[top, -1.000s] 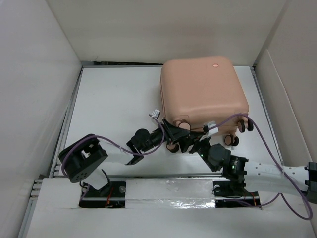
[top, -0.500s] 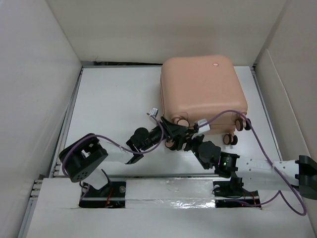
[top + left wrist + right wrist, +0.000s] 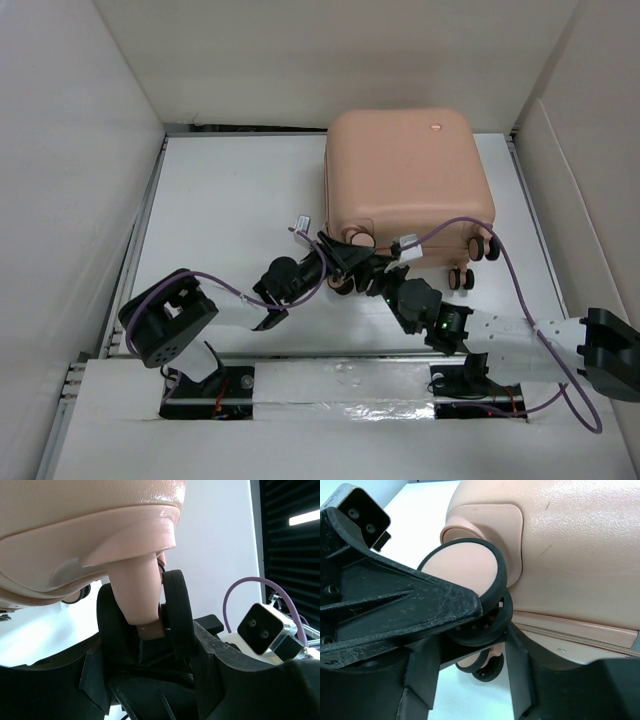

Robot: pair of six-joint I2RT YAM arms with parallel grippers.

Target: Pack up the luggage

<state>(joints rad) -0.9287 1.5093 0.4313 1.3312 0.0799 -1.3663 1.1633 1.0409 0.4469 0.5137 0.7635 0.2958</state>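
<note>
The left tool (image 3: pixel 150 642) pinches a black-and-pink wheel (image 3: pixel 177 610) under the salmon-pink hard suitcase (image 3: pixel 405 180). The right tool (image 3: pixel 470 660) sits around that wheel too, but I cannot tell if it squeezes.

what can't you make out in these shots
- Inside of the luggage: all views, it is shut.
- Whether the right gripper touches the caster wheel: top view, too small to tell; right wrist view, the wheel's own rim hides any contact.
- Most of the luggage: both wrist views, cut off by the picture edges.
</note>
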